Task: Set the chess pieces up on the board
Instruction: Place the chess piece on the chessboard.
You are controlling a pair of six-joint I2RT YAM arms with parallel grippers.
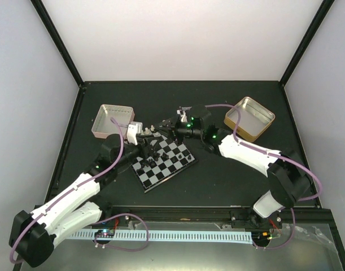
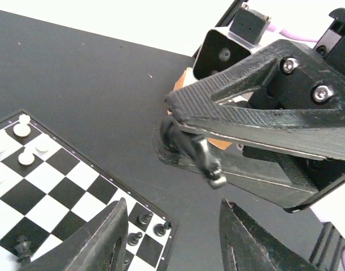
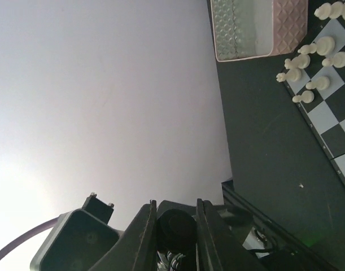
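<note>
The board lies tilted in the middle of the table. White chess pieces stand at its one end and black ones at the corner near my left fingers. My right gripper hovers off the board's far corner, shut on a black chess piece that sticks out sideways between its fingers; its round base shows in the right wrist view. My left gripper stands just below that piece with jaws apart and nothing between them. In the top view the left gripper faces the right one.
An open pink tin lies at the back left, close to the board's white end. A gold tin sits at the back right behind the right arm. A black frame edges the table.
</note>
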